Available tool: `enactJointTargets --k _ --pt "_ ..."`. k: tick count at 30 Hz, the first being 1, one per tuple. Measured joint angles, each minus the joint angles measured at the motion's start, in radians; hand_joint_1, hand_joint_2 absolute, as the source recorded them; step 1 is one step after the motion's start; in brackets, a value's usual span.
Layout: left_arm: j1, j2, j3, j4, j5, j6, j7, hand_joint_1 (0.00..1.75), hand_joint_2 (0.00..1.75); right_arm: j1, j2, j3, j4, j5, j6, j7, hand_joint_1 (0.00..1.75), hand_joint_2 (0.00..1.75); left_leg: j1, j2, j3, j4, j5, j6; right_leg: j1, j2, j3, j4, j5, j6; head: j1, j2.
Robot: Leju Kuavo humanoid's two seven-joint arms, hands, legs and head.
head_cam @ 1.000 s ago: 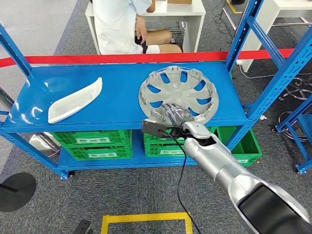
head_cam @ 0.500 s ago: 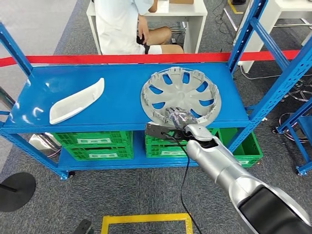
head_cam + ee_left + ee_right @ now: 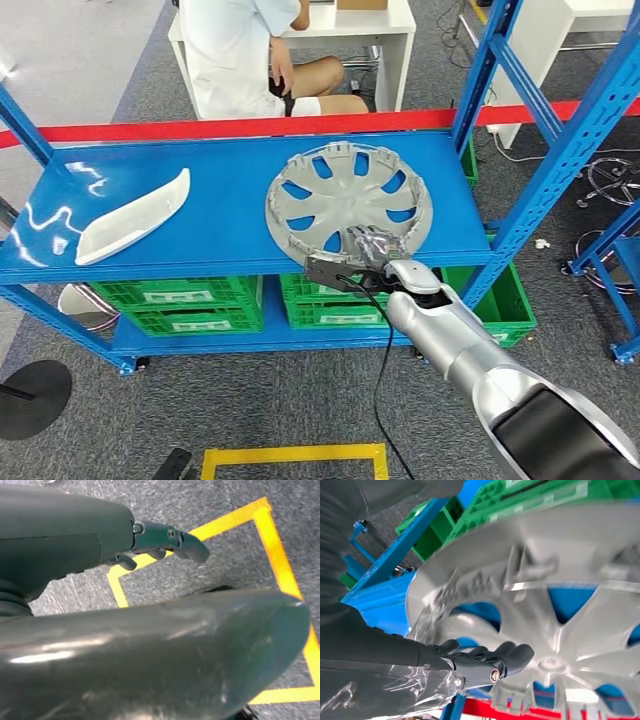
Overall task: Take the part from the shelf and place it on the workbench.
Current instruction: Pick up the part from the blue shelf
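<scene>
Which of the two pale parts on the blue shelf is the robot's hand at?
The round silver spoked wheel cover; the right hand is at its near rim. The long white curved trim piece lies apart.

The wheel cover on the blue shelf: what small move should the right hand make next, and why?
Probably close the fingers on the near rim. The right hand lies at the edge of the wheel cover, which sits on the shelf, not plainly gripped yet.

I saw the blue shelf carrying a grey wheel cover toward its right front edge and a white curved trim piece well apart at its left, with green crates on the tier below.
</scene>
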Motion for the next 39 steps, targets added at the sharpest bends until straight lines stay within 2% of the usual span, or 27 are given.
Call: enactJointTargets --k 2,3,4,5,6,8,9,10,12,15,16,17,19,20,23,24,39 --pt "0.000 -0.001 0.001 0.000 0.005 0.006 0.000 0.00 0.00 0.002 0.000 -0.001 0.000 0.002 0.000 0.000 0.00 1.75 -0.006 0.001 -0.075 0.149 -0.068 0.003 0.003 -0.003 0.004 -0.001 -0.003 -0.009 -0.006 0.000" --pt "0.001 -0.001 0.001 0.000 0.007 0.009 -0.001 0.00 0.00 0.005 0.000 -0.001 0.000 0.003 0.000 -0.001 0.00 1.75 -0.008 0.001 -0.113 0.217 -0.090 0.004 0.005 -0.003 0.006 -0.001 -0.005 -0.011 -0.007 0.000" --pt "0.002 -0.001 0.001 0.000 0.007 0.011 -0.002 0.00 0.00 0.008 0.000 -0.001 0.001 0.004 0.000 -0.001 0.00 1.75 -0.010 0.001 -0.136 0.253 -0.092 0.006 0.007 -0.003 0.008 -0.001 -0.007 -0.012 -0.008 0.000" --pt "0.002 -0.001 0.002 0.000 0.007 0.012 -0.004 0.00 0.00 0.011 0.000 -0.001 0.001 0.004 0.000 -0.001 0.00 1.75 -0.012 0.001 -0.139 0.248 -0.073 0.009 0.008 -0.003 0.012 -0.001 -0.011 -0.012 -0.008 0.000" --pt "0.002 0.000 0.002 0.000 0.007 0.013 -0.006 0.00 0.00 0.012 0.000 -0.002 0.001 0.005 0.000 -0.001 0.00 1.75 -0.013 0.001 -0.120 0.202 -0.036 0.011 0.007 -0.002 0.017 -0.001 -0.015 -0.010 -0.008 0.000" --pt "0.001 0.000 0.002 0.000 0.007 0.014 -0.009 0.00 0.00 0.013 0.000 -0.005 0.001 0.006 0.000 -0.001 0.00 1.75 -0.013 0.005 -0.050 0.057 0.040 0.014 0.009 0.001 0.029 0.002 -0.027 0.000 -0.011 0.000" --pt "-0.001 -0.001 0.002 0.000 0.007 0.014 -0.010 0.00 0.00 0.012 0.000 -0.008 0.001 0.007 0.000 0.000 0.00 1.75 -0.012 0.006 -0.021 -0.001 0.059 0.016 0.011 0.003 0.032 0.004 -0.033 0.005 -0.012 0.000" --pt "-0.001 -0.004 0.002 0.000 0.007 0.014 -0.011 0.00 0.00 0.012 -0.001 -0.012 0.001 0.008 0.000 0.000 0.00 1.75 -0.011 0.007 -0.004 -0.034 0.064 0.016 0.014 0.004 0.033 0.005 -0.037 0.008 -0.013 0.000" --pt "-0.002 -0.007 0.003 0.000 0.007 0.014 -0.011 0.00 0.00 0.011 -0.001 -0.016 0.001 0.011 0.000 0.000 0.00 1.75 -0.008 0.004 0.001 -0.049 0.060 0.018 0.018 0.005 0.032 0.003 -0.039 0.005 -0.009 0.000" --pt "-0.001 -0.007 0.003 0.000 0.007 0.013 -0.011 0.00 0.00 0.011 -0.001 -0.020 0.002 0.016 0.000 0.000 0.00 1.75 -0.011 -0.001 0.001 -0.050 0.057 0.024 0.020 0.001 0.036 -0.007 -0.037 -0.021 -0.005 0.000" --pt "-0.001 -0.007 0.003 0.000 0.007 0.012 -0.011 0.00 0.00 0.011 -0.001 -0.021 0.002 0.016 0.000 0.000 0.00 1.75 -0.013 -0.002 0.001 -0.050 0.056 0.028 0.020 -0.001 0.037 -0.009 -0.037 -0.029 -0.005 0.000" --pt "-0.001 -0.007 0.003 0.000 0.007 0.012 -0.011 0.00 0.00 0.011 -0.001 -0.022 0.002 0.017 0.000 0.000 0.00 1.75 -0.014 -0.002 0.001 -0.050 0.056 0.032 0.019 -0.002 0.038 -0.011 -0.037 -0.031 -0.005 0.000" --pt "-0.001 -0.006 0.003 0.000 0.007 0.010 -0.011 0.00 0.00 0.011 -0.001 -0.023 0.002 0.018 0.000 0.000 0.00 1.75 -0.017 -0.003 0.001 -0.050 0.055 0.036 0.018 -0.003 0.039 -0.013 -0.035 -0.025 -0.005 0.000" --pt "-0.001 -0.006 0.003 0.000 0.007 0.010 -0.011 0.00 0.00 0.011 -0.001 -0.023 0.002 0.019 0.000 0.000 0.00 1.75 -0.019 -0.002 0.000 -0.050 0.055 0.038 0.016 -0.003 0.040 -0.015 -0.033 -0.016 -0.005 0.000" --pt "-0.002 -0.005 0.004 0.000 0.005 0.010 -0.011 0.00 0.00 0.012 -0.001 -0.024 0.002 0.021 0.000 0.000 0.00 1.75 -0.022 -0.002 -0.003 -0.049 0.057 0.041 0.010 -0.004 0.042 -0.019 -0.030 0.024 -0.006 0.000" --pt "-0.001 -0.004 0.004 0.000 0.004 0.010 -0.011 0.00 0.00 0.012 -0.001 -0.024 0.002 0.021 0.000 0.000 0.00 1.75 -0.022 -0.002 -0.003 -0.049 0.058 0.042 0.009 -0.004 0.042 -0.020 -0.030 0.031 -0.006 0.000" --pt "-0.002 -0.005 0.004 0.000 -0.012 0.012 -0.011 0.00 0.00 0.049 -0.001 -0.027 0.011 0.056 0.012 0.013 0.00 1.75 -0.019 -0.002 -0.003 -0.051 0.064 0.037 0.014 -0.003 0.035 -0.009 -0.031 0.025 -0.006 0.000"
